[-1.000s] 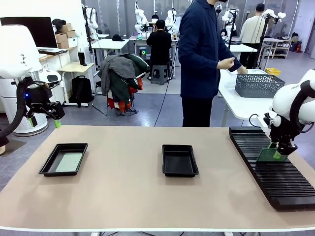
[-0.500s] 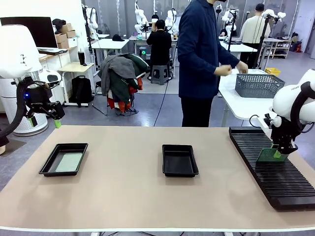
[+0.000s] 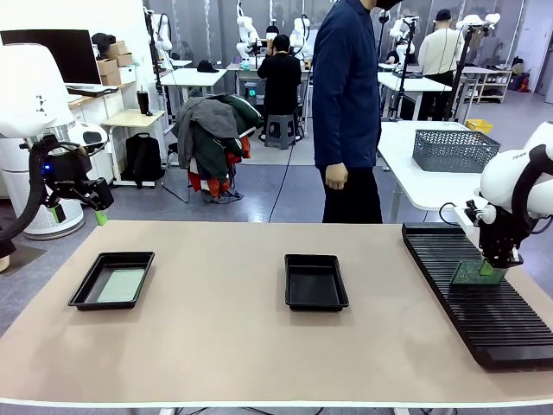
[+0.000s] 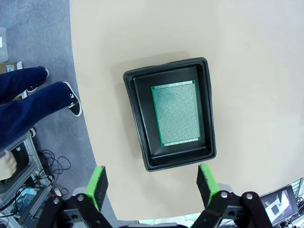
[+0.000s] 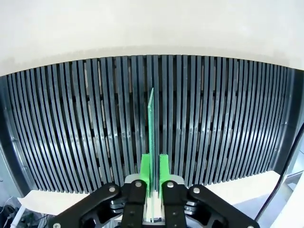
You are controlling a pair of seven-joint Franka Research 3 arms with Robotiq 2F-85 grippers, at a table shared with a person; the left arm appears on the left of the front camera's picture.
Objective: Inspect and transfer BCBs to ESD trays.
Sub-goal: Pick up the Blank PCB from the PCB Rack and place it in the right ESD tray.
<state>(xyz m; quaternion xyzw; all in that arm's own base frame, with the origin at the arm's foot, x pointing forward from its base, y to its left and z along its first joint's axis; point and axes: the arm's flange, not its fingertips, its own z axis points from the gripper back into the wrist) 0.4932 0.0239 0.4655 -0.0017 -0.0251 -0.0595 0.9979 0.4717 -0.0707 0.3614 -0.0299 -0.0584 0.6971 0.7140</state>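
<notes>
The tan surface [image 3: 216, 346] spans the whole near scene, with grey floor and white work tables beyond its far edge. Along its right side runs a long black ribbed slotted rack [image 3: 497, 324], reaching from the far edge toward the near one. A person in a dark blue coat [image 3: 346, 95] stands just past the far edge, between the middle and the rack, one hand hanging down. Farther back on the right a grey mesh basket [image 3: 454, 149] sits on a white table, and at far left a heap of jackets [image 3: 216, 138] hangs over a stand.

Two black ESD trays lie flat and well apart. The left tray [image 3: 86, 294] is near the left edge; the middle tray [image 3: 316, 303] shows a bare black floor and lies between the left tray and the rack, with open surface on either side of it.

The right fingers [image 5: 146, 173] are closed tight on the upright BCB [image 5: 152, 118], pinching its near edge so the board stands on edge, in line with the rack's slots at the rack's far-right part; its lower edge meets the ribs, though I cannot tell whether it sits in a slot. The left fingers [image 4: 99, 183] are spread wide and hold nothing, hanging high over the left edge above the left tray. The lying BCB [image 4: 178, 114] rests flat on that tray's floor, inside the rim
</notes>
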